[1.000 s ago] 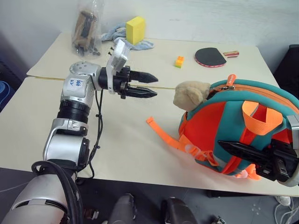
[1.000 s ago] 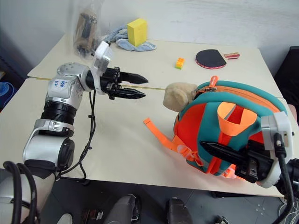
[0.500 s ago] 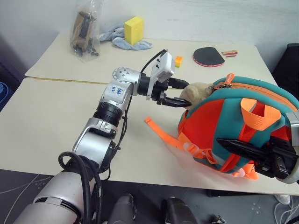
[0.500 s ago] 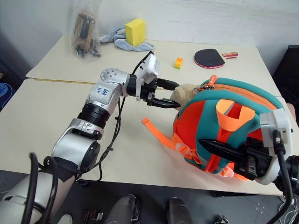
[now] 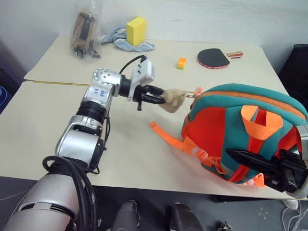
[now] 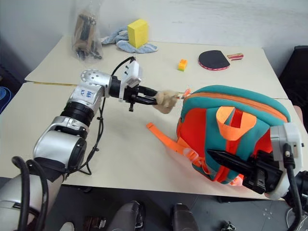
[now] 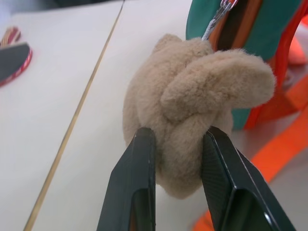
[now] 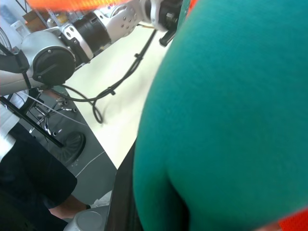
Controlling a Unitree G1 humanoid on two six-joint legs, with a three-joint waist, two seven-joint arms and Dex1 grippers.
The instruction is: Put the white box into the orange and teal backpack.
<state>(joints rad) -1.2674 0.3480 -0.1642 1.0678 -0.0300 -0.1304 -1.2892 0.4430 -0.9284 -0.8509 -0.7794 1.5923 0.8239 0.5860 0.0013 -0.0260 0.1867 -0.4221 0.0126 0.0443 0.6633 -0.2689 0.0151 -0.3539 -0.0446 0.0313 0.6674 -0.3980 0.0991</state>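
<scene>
The orange and teal backpack (image 5: 226, 130) lies on the table at the right, straps facing me. Its tan plush toy (image 5: 171, 99) hangs from the zipper pull (image 7: 216, 17) and is stretched out to the left of the bag. My left gripper (image 5: 161, 97) is shut on the plush toy, one finger on each side (image 7: 144, 159). My right gripper (image 5: 231, 154) is shut, pointing left, low against the backpack's front beside the straps. The teal fabric (image 8: 231, 96) lies close against that wrist's camera. The white box is out of view.
At the back of the table are a yellow sponge block (image 5: 136, 30) on a blue cloth (image 5: 120, 41), a clear bag of dark items (image 5: 85, 34), a small orange and yellow brick (image 5: 181, 63) and a table tennis paddle (image 5: 214, 58). A loose orange strap (image 5: 168, 139) trails left from the backpack.
My left gripper reached right to the plush toy, closed on it and pulled it left, away from the backpack. The right gripper has stayed put.
</scene>
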